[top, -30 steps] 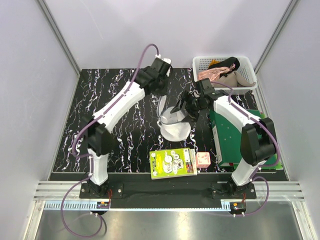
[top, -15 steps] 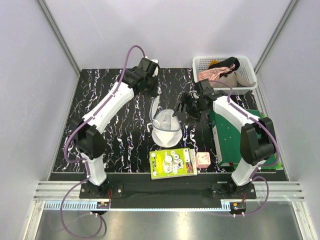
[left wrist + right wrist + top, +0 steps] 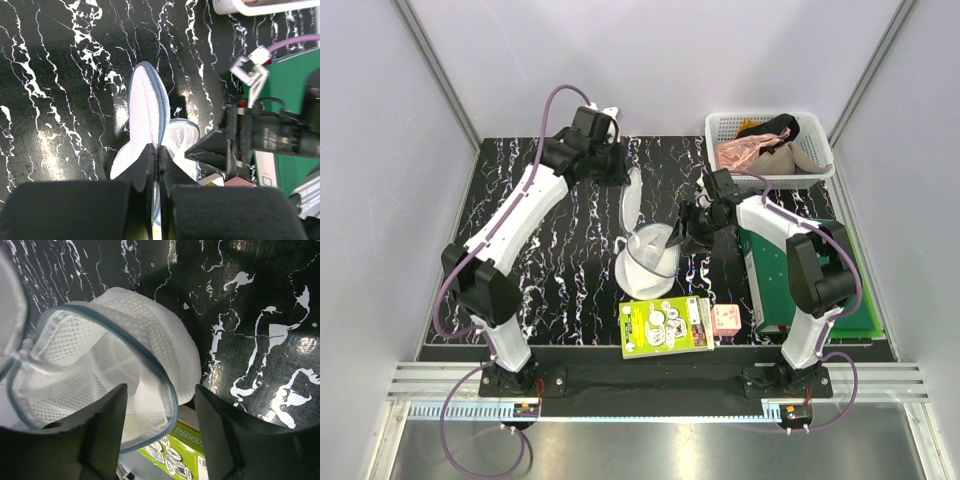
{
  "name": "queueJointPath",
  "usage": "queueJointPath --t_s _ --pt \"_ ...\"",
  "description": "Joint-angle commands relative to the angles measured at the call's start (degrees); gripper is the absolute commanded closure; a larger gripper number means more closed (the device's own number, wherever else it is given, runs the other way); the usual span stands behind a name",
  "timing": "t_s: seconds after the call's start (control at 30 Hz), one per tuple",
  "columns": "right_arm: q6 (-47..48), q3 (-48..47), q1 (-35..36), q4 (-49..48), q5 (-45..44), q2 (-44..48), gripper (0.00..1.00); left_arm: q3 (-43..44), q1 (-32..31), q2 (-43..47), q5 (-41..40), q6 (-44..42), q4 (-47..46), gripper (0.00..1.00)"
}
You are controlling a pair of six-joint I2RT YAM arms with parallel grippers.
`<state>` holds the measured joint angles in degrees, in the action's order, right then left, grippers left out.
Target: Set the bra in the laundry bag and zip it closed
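The laundry bag (image 3: 645, 262) is laid open on the black marbled counter (image 3: 565, 265), near its middle, its mesh hollow turned upward. Its round lid flap (image 3: 632, 195) is stood on edge and is clamped at the rim between the left jaws, which are pressed together on it. The right jaws are held apart at the bag's right side; in the right wrist view the grey-zipped rim (image 3: 150, 365) is seen lying between the two fingers (image 3: 107, 425), touched by neither.

The bra (image 3: 803, 157) is left in the white basket (image 3: 760, 116) at the far right corner, beside a pink garment (image 3: 740, 150) and a black one (image 3: 770, 127).

Just in front of the bag a green packet (image 3: 667, 325) is laid flat; "TREEHOU" can be read on it in the right wrist view, the remainder being hidden. A small pink box (image 3: 725, 320) is set beside it, and a green board (image 3: 785, 275) is laid at the right.
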<state>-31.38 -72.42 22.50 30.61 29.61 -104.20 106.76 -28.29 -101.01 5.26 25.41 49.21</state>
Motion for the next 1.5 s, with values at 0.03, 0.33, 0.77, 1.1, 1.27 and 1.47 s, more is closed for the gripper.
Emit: queueJointPath --t_s 0.03,0.33,0.77,1.1,1.27,1.47 --pt "1.6 -4.0 1.1 -2.2 1.9 -2.1 0.47 -2.5 4.3 5.6 5.5 1.5 -3.9 1.0" --pt "-0.1 -17.2 2.3 5.0 2.0 -4.0 1.0 -11.6 15.4 13.6 14.3 5.3 -14.6 1.0" --pt "1.1 -40.2 2.5 18.3 1.8 -13.2 1.0 -39.0 39.0 12.3 42.0 39.3 -60.2 1.0" --pt "0.4 -38.8 1.6 19.2 0.9 -8.6 0.98 -41.9 45.3 9.3 45.7 33.3 -50.2 0.56" --pt "-1.1 -39.1 -0.3 19.5 -0.1 -6.3 0.96 -34.8 46.0 8.6 41.3 18.1 -29.0 0.22" --pt "-3.8 -41.2 -7.7 22.2 -9.5 -5.3 0.79 -28.4 46.0 13.1 21.9 2.4 -7.7 0.01"
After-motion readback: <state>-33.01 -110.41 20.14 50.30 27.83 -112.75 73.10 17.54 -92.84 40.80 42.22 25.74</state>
